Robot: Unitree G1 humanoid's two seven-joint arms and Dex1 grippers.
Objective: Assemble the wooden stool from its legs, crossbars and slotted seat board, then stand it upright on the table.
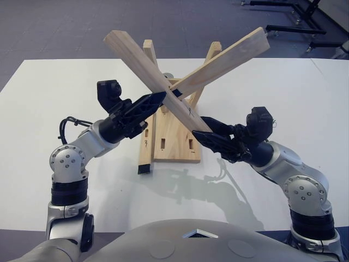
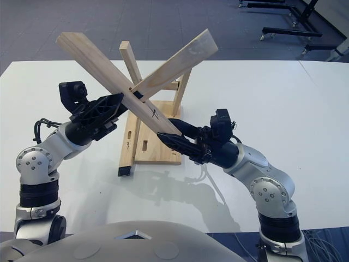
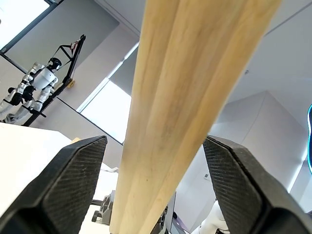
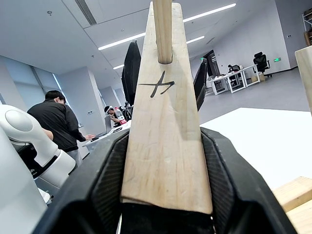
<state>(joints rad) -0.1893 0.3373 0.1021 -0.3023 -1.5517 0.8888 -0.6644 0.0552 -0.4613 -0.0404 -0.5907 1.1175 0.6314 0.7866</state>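
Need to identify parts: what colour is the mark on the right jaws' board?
Black mark; clearest in right wrist view.

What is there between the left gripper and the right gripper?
In the left eye view, the two held planks cross between the left gripper and right gripper; the slotted seat board lies below.

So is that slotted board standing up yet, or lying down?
Lying flat. The slotted seat board rests on the white table, its slots facing up.
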